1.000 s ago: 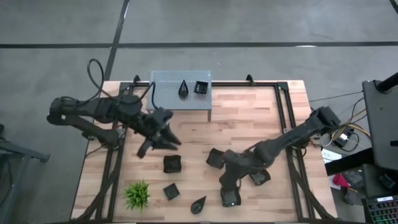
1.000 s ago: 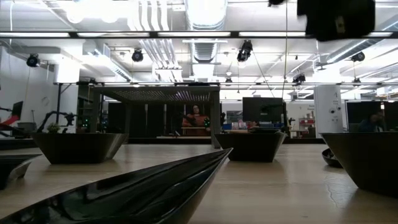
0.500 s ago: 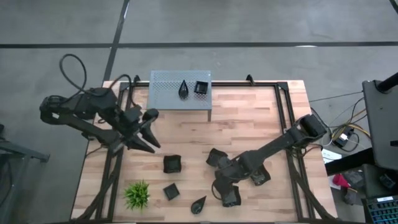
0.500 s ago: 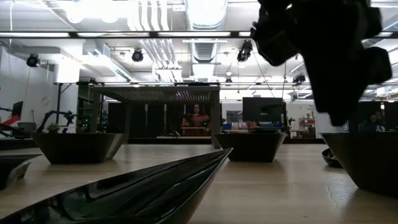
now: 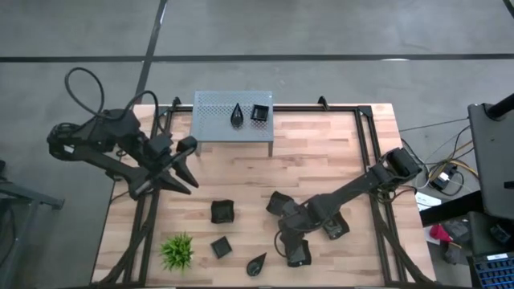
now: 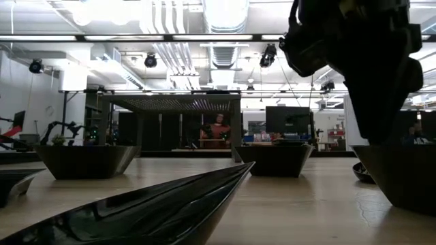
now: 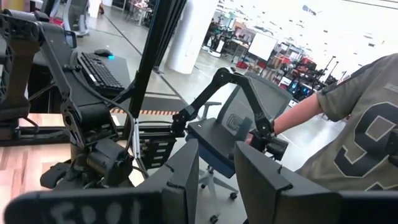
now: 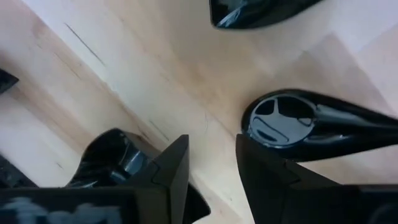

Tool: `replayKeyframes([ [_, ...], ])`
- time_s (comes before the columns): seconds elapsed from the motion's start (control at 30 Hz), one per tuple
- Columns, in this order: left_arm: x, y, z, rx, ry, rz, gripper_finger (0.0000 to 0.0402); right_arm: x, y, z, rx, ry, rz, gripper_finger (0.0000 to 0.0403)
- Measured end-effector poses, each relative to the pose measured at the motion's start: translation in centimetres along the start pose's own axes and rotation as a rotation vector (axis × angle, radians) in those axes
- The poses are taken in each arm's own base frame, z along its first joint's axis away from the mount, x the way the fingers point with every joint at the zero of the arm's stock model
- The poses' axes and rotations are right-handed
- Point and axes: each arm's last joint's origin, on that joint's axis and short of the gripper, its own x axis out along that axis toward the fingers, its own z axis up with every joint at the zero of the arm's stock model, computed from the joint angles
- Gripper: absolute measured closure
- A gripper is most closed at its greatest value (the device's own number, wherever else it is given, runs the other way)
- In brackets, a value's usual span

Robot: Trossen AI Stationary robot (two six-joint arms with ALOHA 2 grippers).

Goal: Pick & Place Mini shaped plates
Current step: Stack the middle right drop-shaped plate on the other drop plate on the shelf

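Several small glossy black plates lie on the wooden table: square ones point(image 5: 222, 211) point(image 5: 221, 246), a teardrop one point(image 5: 257, 263), and others point(image 5: 277, 203) point(image 5: 336, 229) point(image 5: 298, 255) around my right gripper point(image 5: 291, 241). A teardrop plate point(image 5: 238, 115) and a square plate point(image 5: 260, 113) rest on the grey perforated shelf point(image 5: 213, 120). My right gripper point(image 8: 211, 168) is low over the table and open by a narrow gap, between a teardrop plate point(image 8: 311, 127) and another black plate point(image 8: 109, 152). My left gripper point(image 5: 181, 178) is open and empty near the table's left edge. My right gripper points down at the table. One finger point(image 8: 168, 168) stands over the rim of a black plate point(image 8: 118, 149). I cannot tell whether it touches the plate.
A small spiky green plant point(image 5: 177, 251) stands near the front left corner. The black frame rails point(image 5: 365, 152) run along the table's sides. In the left wrist view, a person point(image 7: 354, 124) stands beyond the table.
My left gripper has drawn back from the table's middle toward its left edge. My right gripper has come down, among the plates at the front right. No plate has moved.
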Motion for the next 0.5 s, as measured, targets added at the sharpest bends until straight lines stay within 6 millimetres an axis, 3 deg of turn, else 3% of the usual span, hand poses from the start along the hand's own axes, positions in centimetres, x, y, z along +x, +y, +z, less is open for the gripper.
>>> replayKeyframes([
  [0.33,0.2,0.2,-0.2,-0.006,0.024,0.013,0.0305,0.0,-0.3,0.1,-0.098,-0.062,-0.047,0.0279],
  [0.5,0.8,1.6,-2.8,-0.036,0.258,0.163,0.0305,0.2,-0.5,0.1,-0.119,-0.060,-0.054,0.0287],
])
